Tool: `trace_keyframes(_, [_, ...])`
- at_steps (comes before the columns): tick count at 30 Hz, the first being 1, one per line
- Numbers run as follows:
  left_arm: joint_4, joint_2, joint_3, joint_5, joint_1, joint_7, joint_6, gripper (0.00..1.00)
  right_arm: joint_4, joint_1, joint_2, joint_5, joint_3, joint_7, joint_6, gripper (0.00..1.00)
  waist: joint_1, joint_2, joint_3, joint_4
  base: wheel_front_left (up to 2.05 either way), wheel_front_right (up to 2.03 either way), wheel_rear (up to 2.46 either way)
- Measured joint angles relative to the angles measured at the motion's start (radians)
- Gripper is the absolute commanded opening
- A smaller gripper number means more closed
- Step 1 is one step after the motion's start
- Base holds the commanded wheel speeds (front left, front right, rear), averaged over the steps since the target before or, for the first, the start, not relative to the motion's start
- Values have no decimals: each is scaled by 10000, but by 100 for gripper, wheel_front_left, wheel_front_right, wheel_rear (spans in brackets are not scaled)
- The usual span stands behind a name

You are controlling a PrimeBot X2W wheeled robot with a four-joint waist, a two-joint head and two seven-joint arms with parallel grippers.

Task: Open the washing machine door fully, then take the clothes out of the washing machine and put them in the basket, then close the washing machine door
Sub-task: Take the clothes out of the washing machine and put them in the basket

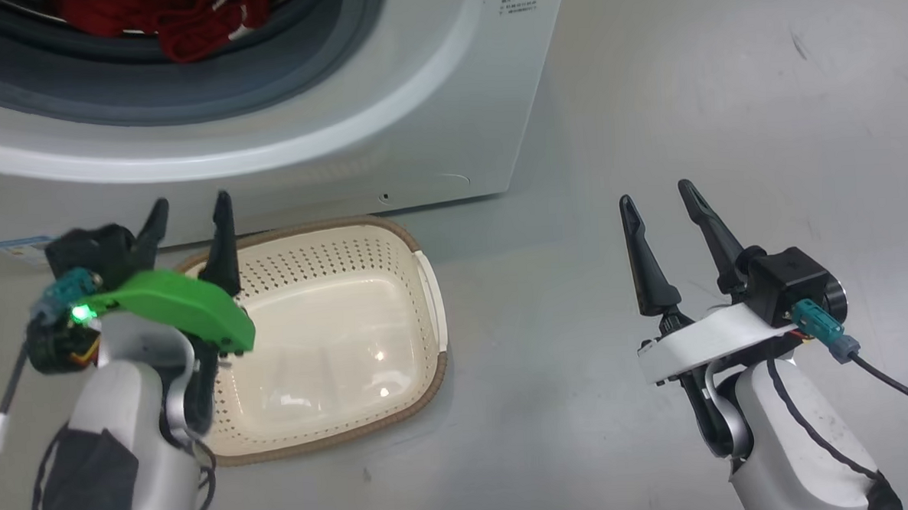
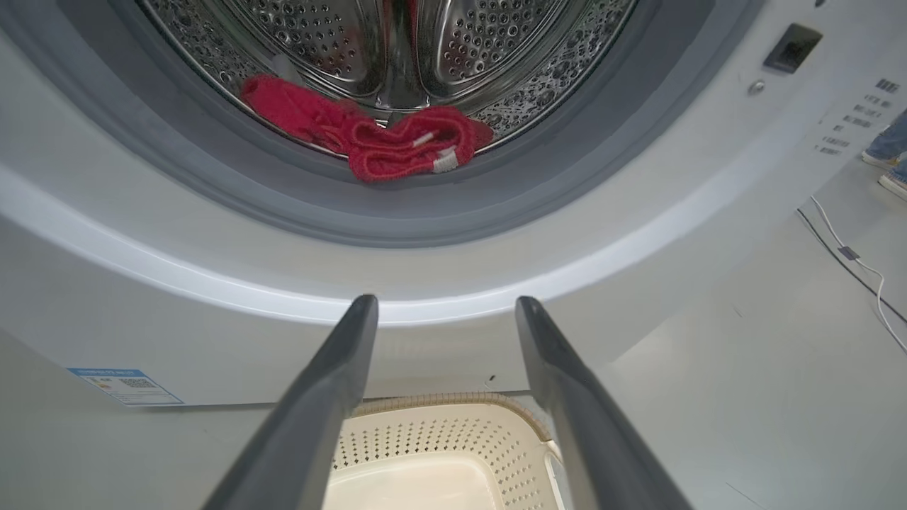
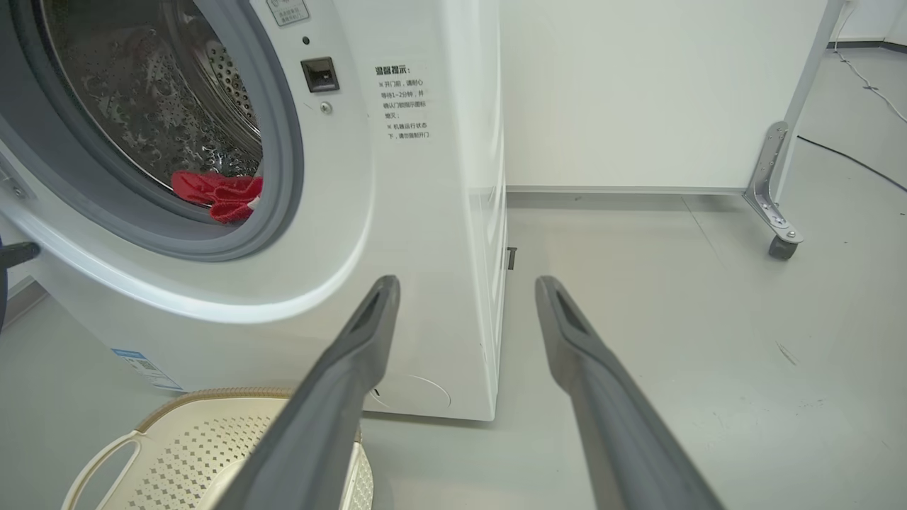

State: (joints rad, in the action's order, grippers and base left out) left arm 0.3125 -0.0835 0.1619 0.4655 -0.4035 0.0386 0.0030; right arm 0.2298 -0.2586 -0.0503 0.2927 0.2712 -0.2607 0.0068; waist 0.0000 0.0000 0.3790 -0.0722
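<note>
The washing machine fills the top left, its grey-gasketed drum mouth uncovered; the washing machine door is out of view. The red clothes lie at the drum's front lip, clearly seen in the left wrist view and partly in the right wrist view. The cream basket sits on the floor right before the machine, with nothing in it. My left gripper hangs open over the basket's left end, pointing at the machine front. My right gripper is open over bare floor to the right.
Grey floor stretches to the right of the machine. A white panel on a caster foot stands behind and to the right. Cables trail on the floor, and a person's shoes show near them.
</note>
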Motion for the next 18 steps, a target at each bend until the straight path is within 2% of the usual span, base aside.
trace_keyframes(7, [316,-174,-512,318,-1960,322,-115,100,-284,-646,-8,244,326,0,-6,100,1,0,969,-342,0,0,0])
trace_keyframes(18, [1085,-1375,-1275,357,-4689,675,-178,100,-416,-1371,-23,838,968,0,-8,100,2,0,2230,-1193,0,0,0])
